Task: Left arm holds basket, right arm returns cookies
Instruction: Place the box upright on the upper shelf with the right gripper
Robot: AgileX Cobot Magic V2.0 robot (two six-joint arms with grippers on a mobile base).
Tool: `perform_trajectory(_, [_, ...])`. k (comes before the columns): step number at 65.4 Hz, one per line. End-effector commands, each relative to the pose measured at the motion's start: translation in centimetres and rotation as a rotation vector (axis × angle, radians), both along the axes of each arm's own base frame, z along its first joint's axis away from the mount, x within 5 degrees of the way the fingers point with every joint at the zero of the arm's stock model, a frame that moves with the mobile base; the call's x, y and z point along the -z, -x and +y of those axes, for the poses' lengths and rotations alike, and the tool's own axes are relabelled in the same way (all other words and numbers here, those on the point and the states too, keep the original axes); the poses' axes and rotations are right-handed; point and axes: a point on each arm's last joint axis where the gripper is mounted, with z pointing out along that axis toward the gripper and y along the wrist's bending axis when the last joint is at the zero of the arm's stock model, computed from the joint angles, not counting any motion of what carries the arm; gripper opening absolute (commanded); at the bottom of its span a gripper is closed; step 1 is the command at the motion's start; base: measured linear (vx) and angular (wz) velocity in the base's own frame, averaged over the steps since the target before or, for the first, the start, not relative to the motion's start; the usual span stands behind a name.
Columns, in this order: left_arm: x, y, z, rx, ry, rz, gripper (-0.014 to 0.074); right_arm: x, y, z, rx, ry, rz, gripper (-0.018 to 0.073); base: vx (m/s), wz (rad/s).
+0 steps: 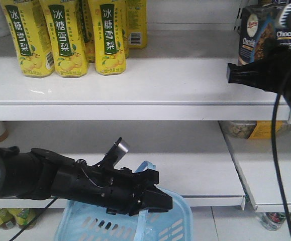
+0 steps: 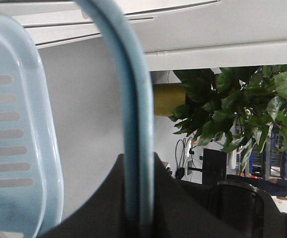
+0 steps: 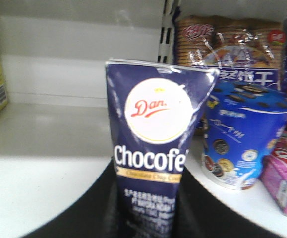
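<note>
White shelf (image 1: pixel 135 85) boards carry yellow drink cartons (image 1: pixel 65 35); the right tool (image 1: pixel 266 70) is clamped on the cookies (image 3: pixel 155 148) above the shelf, so lower squarely; the left tool (image 1: pixel 153 198) grips the basket (image 1: pixel 135 226) handle

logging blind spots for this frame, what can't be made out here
- Basket inside: front view, cut off by the bottom edge and covered by the left tool.
- Right tool fingers: front view, cut off by the right edge; its wrist view shows only dark blur under the cookies.
- Cookies carton base: wrist view, lost in that blur, so shelf contact is unclear.
- Plant background: left wrist view, cut off by the right edge.
</note>
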Motion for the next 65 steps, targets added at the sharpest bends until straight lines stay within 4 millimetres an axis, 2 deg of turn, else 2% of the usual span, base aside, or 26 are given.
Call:
perform_trajectory(1, [-2.4,-0.3,-0.2,0.006,0.063,-0.09,-0.0006,-1.6,-0.9,0.3,0.013,0.027,-0.069,0.0134,0.0,0.0])
perform_trajectory(8, [-2.4,-0.3,-0.2,0.006,0.063,-0.09,-0.0006,-0.8,-2.8,-0.3,0.013,-0.061,-0.02,0.0134,0.0,0.0])
perform_trajectory(22, [-2.4,-0.3,-0.2,0.006,0.063,-0.09,-0.0006,1.0,-5.7,-2.0,-0.108,-0.175,0.081,0.0134,0.0,0.0])
perform_trajectory(40, [-2.4,-0.3,-0.2,0.006,0.063,-0.09,-0.0006,2.4,-6.9,-2.4,-0.139,-0.201,0.141,0.016,0.0,0.0])
perform_trajectory(49, [-2.4,-0.3,-0.2,0.006,0.063,-0.09,-0.0006,2.7,-7.2,-2.0,-0.166,-0.201,0.158,0.0226,0.0,0.0])
perform_trajectory(65, [-2.4,-0.3,-0.2,0.006,0.063,-0.09,-0.0006,2.6,-7.0,-2.1,-0.166,-0.221,0.156,0.0414,0.0,0.0])
